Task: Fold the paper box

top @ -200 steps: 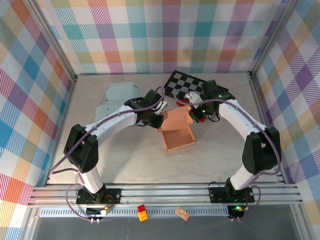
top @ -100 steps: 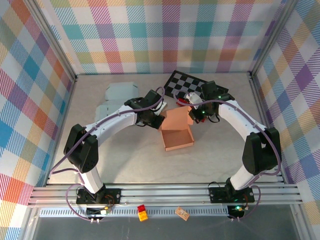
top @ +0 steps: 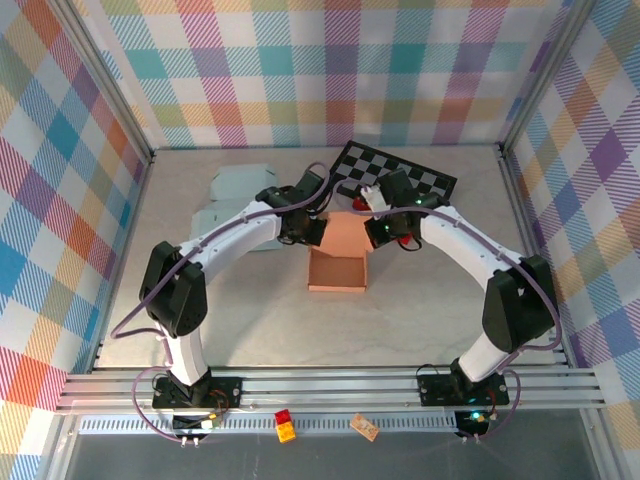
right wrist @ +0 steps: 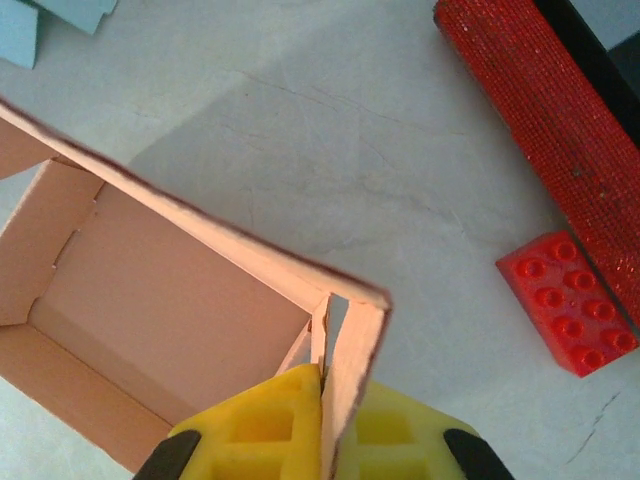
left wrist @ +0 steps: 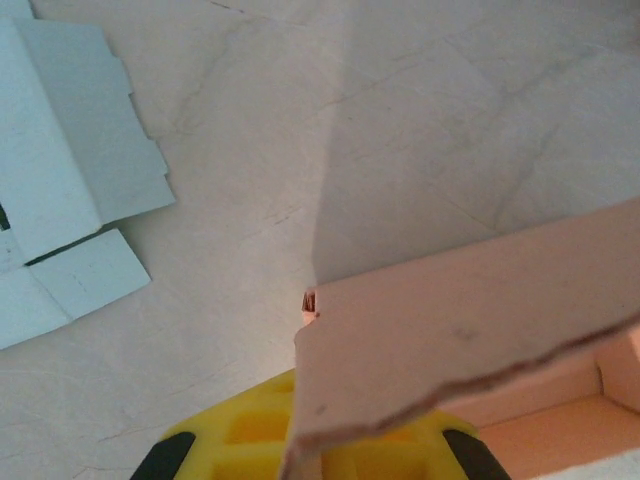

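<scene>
Since the earlier frame the box (top: pixel 337 272) has slid left and turned, so its walls now lie square to the table (top: pixel 250 310) edges. Both arms have swung left with it.

Box: salmon card, open tray facing up, in the middle of the table. A flap rises from its far side between the two grippers.

Left gripper (top: pixel 316 231): at the box's far left corner. In the left wrist view the yellow fingers (left wrist: pixel 250 435) are closed together on the edge of a card panel (left wrist: pixel 470 340), which stands between them.

Right gripper (top: pixel 377 232): at the far right corner. In the right wrist view its jaws are pinched tight on the doubled wall at the corner of the box (right wrist: pixel 170 290); the card edge runs straight down into the gripper (right wrist: pixel 325 430).

Surroundings: checkerboard (top: pixel 400 180) lies flat just beyond the grippers. Pale blue flat blanks (top: pixel 240 188) lie at far left, apart from the box. A red studded brick (right wrist: pixel 565 305) sits on the table right of the box corner, with a long red bar (right wrist: pixel 540 120) just beyond it.
</scene>
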You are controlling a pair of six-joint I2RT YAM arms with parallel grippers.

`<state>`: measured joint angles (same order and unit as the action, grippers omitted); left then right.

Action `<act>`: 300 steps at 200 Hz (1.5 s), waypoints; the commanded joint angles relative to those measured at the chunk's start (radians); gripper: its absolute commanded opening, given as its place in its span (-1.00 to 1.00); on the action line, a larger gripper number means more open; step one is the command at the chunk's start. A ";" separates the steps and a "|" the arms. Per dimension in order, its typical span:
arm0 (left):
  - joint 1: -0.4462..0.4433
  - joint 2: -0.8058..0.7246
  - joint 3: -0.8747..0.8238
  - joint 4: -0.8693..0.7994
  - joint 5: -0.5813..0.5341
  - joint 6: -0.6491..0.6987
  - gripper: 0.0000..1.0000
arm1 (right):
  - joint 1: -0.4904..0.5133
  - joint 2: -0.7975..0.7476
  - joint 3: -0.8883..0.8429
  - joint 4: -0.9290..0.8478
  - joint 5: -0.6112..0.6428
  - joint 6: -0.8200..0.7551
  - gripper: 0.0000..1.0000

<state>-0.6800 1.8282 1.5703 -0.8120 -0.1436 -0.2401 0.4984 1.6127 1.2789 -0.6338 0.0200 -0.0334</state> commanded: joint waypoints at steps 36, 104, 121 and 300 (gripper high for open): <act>-0.010 0.017 0.062 0.028 -0.006 -0.046 -1.00 | 0.070 0.035 0.077 0.025 0.178 0.391 -1.00; 0.027 0.018 0.040 0.097 0.030 -0.060 -1.00 | 0.110 0.106 0.131 0.076 0.237 0.555 -1.00; 0.038 0.018 0.026 0.130 0.038 -0.062 -1.00 | 0.115 0.110 0.113 0.125 0.242 0.548 -1.00; 0.021 -0.176 -0.434 0.674 0.022 -0.068 -1.00 | 0.155 -0.010 -0.179 0.393 0.281 0.584 -1.00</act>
<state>-0.6346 1.7107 1.1809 -0.2523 -0.1371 -0.3031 0.6357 1.6428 1.1244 -0.2565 0.3405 0.5175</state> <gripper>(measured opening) 0.053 0.065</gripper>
